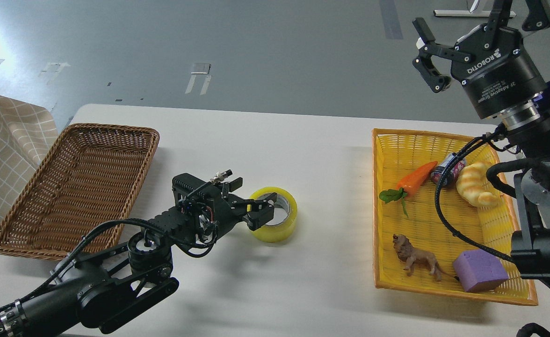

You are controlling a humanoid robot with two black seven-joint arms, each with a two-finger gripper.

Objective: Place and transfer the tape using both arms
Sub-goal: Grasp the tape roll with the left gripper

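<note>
The roll of yellow tape (284, 225) lies flat on the white table (279, 140), near its middle, with its grey core hole facing up. My left gripper (263, 209) reaches in from the lower left and is open. One finger is over the core hole and the other is outside the roll's left wall, so the jaws straddle that wall. My right gripper (478, 16) is open and empty, raised high at the upper right, above the far end of the yellow basket, well away from the tape.
An empty brown wicker basket (111, 127) stands at the left. A yellow basket (424, 224) at the right holds a toy carrot (415, 179), a can (445, 169), a bread toy (474, 185), a toy lion (417, 259) and a purple block (480, 270). A checked cloth (3, 140) is at far left.
</note>
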